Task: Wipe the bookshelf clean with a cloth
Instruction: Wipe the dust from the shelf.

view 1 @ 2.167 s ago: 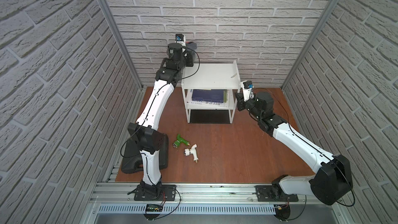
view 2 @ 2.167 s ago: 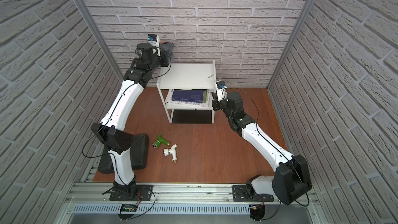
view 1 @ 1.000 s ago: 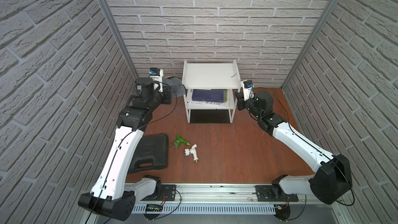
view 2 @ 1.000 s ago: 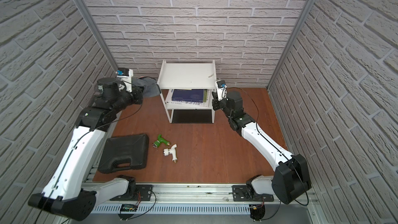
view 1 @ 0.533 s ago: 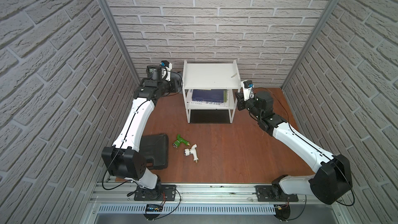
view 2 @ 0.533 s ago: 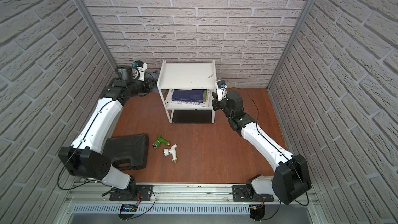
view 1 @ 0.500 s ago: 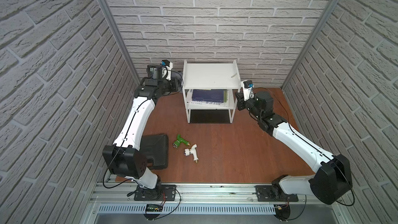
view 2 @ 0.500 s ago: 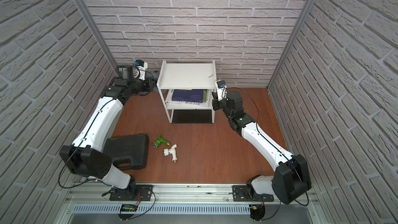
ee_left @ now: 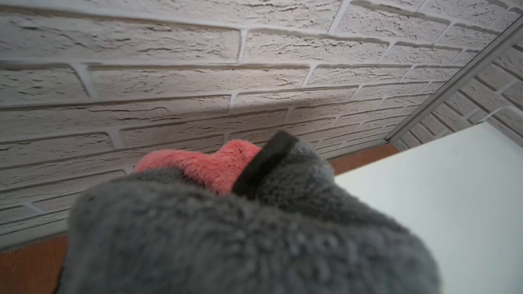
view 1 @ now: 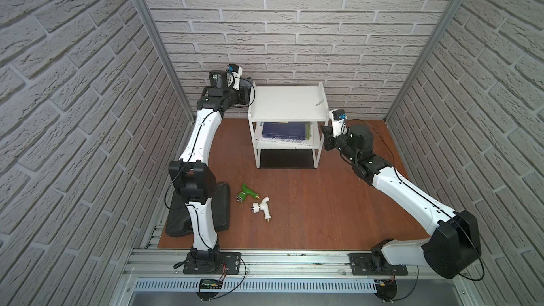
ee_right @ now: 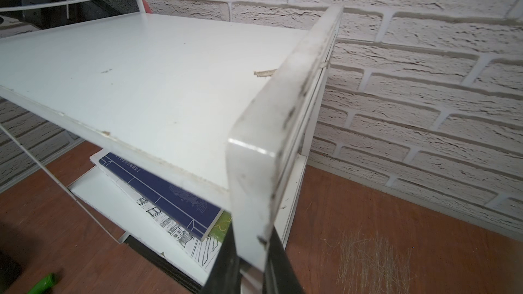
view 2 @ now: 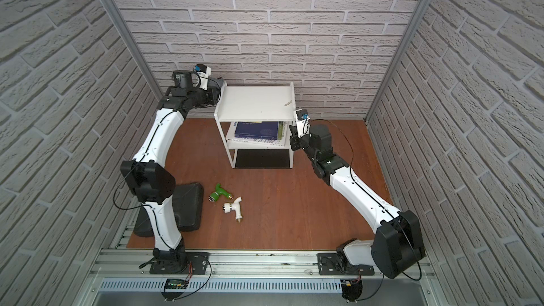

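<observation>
I count two robot arms, a left arm (view 1: 200, 130) and a right arm (view 1: 406, 189), one white bookshelf (view 1: 287, 103) with three levels, and one grey-and-pink cloth (ee_left: 254, 236). On the middle level lie at least two books, a blue book (view 1: 284, 129) atop a white printed book (view 1: 282, 141), and one small scrap (view 1: 319, 103) sits on the top level. Lower down there are two tap-like fittings, a green fitting (view 1: 246, 192) and a white fitting (view 1: 262, 206), plus one black case (view 1: 222, 210).

Fluffy fleece cloth (ee_left: 254, 236); smooth, scuffed white bookshelf (ee_right: 141, 66).
</observation>
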{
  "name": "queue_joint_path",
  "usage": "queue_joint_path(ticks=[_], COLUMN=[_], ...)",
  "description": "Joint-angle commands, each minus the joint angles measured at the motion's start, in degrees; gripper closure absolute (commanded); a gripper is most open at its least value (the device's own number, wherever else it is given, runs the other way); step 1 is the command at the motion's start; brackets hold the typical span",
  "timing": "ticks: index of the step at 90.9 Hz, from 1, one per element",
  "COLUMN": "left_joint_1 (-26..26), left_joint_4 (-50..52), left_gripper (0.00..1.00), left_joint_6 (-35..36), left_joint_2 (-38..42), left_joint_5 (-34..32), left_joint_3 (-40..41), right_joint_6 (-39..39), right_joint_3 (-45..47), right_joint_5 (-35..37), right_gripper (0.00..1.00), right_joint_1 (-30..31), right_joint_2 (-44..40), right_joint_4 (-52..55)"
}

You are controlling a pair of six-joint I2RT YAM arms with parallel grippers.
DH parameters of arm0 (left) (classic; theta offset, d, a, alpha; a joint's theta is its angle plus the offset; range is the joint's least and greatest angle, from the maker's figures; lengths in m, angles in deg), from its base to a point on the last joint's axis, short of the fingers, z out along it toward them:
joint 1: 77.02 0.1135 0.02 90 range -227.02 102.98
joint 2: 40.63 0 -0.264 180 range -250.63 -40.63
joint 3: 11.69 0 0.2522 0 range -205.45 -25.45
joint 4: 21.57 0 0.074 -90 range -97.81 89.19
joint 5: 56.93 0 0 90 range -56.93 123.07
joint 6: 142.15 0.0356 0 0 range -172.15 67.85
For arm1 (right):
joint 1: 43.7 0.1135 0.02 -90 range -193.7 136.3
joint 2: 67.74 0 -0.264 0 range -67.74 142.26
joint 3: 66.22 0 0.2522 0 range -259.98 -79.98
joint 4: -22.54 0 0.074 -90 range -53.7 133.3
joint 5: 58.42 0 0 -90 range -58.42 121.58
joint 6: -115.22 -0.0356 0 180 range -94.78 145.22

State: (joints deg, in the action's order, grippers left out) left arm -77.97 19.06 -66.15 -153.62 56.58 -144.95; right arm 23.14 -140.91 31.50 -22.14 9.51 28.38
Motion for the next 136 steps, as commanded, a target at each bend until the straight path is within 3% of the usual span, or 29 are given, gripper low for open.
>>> queue_joint_path(ticks=[1, 12, 24, 32, 43, 53, 69, 83, 107, 112, 126, 136], left_joint_1=[-0.56, -2.2, -6.56, -7.79, -9.01, -11.49, -16.98, -23.41, -28.3, -28.39, -23.57, -20.22], left_joint_4=[-6.95, -11.68, -7.59, -8.87, -9.14, -0.84, 2.27, 0.37, 3.05, 5.9, 8.05, 8.44], left_gripper=[1.0, 1.0, 1.0, 1.0, 1.0, 1.0, 1.0, 1.0, 1.0, 1.0, 1.0, 1.0], left_joint_6=[-2.12, -7.73, -7.59, -7.16, -5.67, -3.33, -2.33, -0.87, -1.44, -0.19, -0.69, -2.03], left_joint_2=[14.53, 30.67, 42.99, 47.61, 44.46, 35.47, 24.14, 19.85, 9.66, 7.83, 8.1, 8.24], left_joint_5=[3.62, -4.77, -18.47, -16.28, -9.09, -14.51, -15.18, -10.87, -7.09, -9.98, -28.09, -33.87], left_joint_3=[11.37, 31.66, 43.55, 45.61, 39.79, 27.75, 15.06, 11.73, 4.05, 1.44, 3.25, 4.09], right_joint_6=[-3.09, -3.58, -3.42, -3.27, -3.52, -3.94, -3.48, -3.67, -5.17, -5.45, -5.26, -4.87], right_joint_3=[-0.37, -0.38, -0.47, -0.76, -0.53, -0.4, -0.52, -0.55, -1.72, -1.88, -1.83, -1.65], right_joint_5=[-4.93, -5.89, -6.52, -7.16, -7.8, -7.72, -6.99, -6.58, -7.64, -7.67, -7.48, -6.8], right_gripper=[0.97, 0.97, 0.97, 0.97, 0.97, 0.97, 0.97, 0.97, 0.97, 0.97, 0.97, 0.97], right_joint_1=[1.11, 1.12, 1.11, 1.11, 1.11, 1.12, 1.12, 1.11, 1.12, 1.16, 1.11, 1.18], right_joint_2=[2.48, 2.89, 2.89, 2.89, 2.69, 2.33, 0.99, 0.93, 2.51, 2.76, 2.52, 2.07], right_joint_4=[0.02, -0.36, -0.55, 0.15, 0.35, 0.12, 0.66, 1.02, 0.41, 0.18, 0.54, 1.17])
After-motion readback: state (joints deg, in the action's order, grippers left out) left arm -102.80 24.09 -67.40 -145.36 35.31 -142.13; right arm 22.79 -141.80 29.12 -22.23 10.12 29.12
